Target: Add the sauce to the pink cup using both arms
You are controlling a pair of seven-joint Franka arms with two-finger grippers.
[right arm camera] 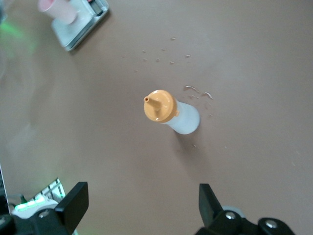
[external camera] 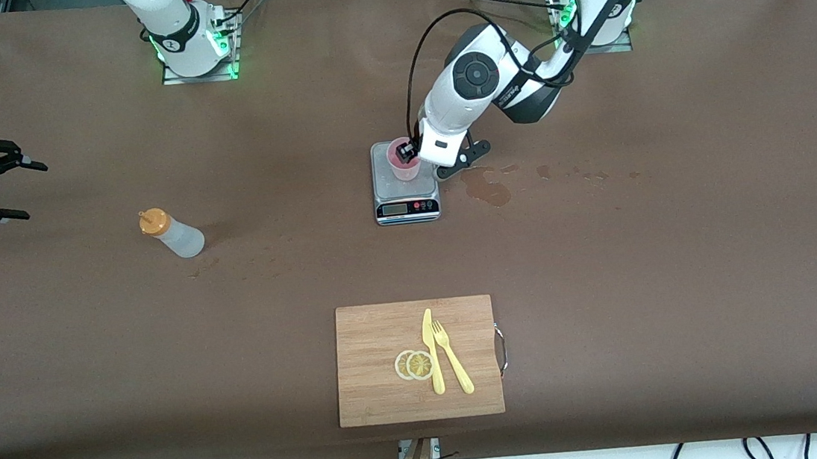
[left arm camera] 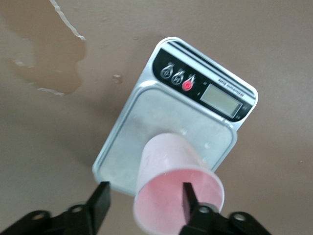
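While pink cup (left arm camera: 171, 181) sits on scale (left arm camera: 161, 112), one L finger (left arm camera: 188, 198) is inside rim.

Left gripper (left arm camera: 145, 201): jaws parted, one finger (left arm camera: 188, 198) inside the pink cup (left arm camera: 176, 188), the other outside its wall with a gap. Pink cup stands on the grey scale (left arm camera: 171, 117), whose display and buttons lie past the cup. A wet brown stain (left arm camera: 46, 68) marks the table (left arm camera: 274, 44) beside the scale.
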